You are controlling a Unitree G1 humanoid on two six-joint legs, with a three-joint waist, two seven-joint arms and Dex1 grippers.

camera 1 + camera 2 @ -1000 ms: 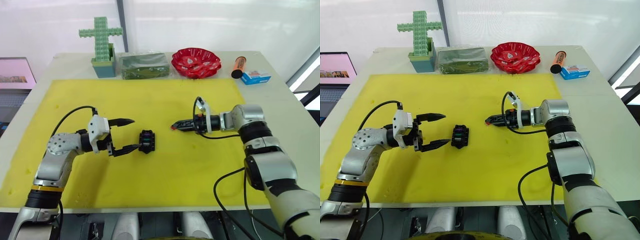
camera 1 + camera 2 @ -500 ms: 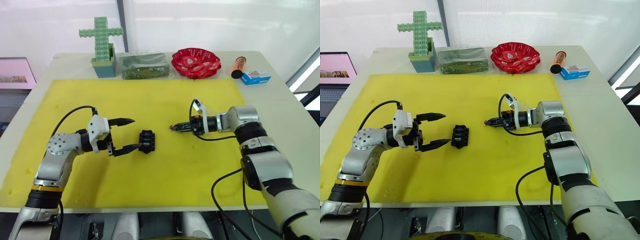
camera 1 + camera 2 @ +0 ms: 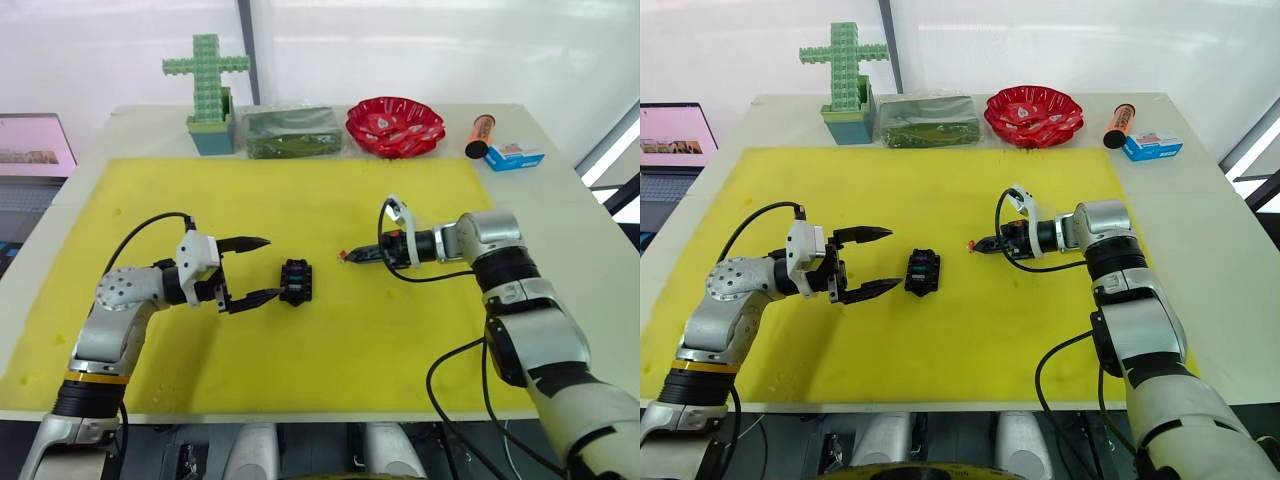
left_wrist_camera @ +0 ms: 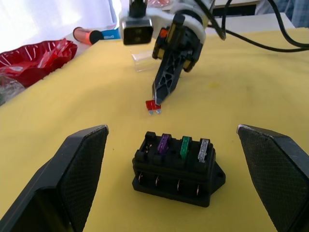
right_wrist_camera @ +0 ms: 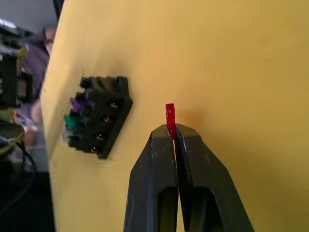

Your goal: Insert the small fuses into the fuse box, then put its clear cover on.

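- Left eye view shows a big yellow foam mat (image 3: 330, 210) spread over the pale table (image 3: 580, 250).
- On the mat sits the small black plastic fuse box (image 3: 296, 281). It lies between the two arms, just beside the lower finger of the left gripper (image 3: 250, 270).
- That left gripper is spread wide and holds nothing.
- The right gripper (image 3: 347, 256) is near the box, on its other side. Its two black fingers are pinched tight on the tiny red plastic fuse (image 5: 170, 115), which sticks out past the tips.
- Three tiny plastic fuses already stand in the box: a purple one (image 4: 164, 143), a green one (image 4: 184, 147) and a grey one (image 4: 204, 150). One slot beside the purple one looks free.
- The small see-through plastic cover (image 4: 142, 62) lies on the mat behind the right gripper, well apart from the box.
- What could go wrong, I think: the red fuse is held by just a little bit, so it could twist or slip out. If it comes in crooked, it may push the loose box along the mat and miss the slot.
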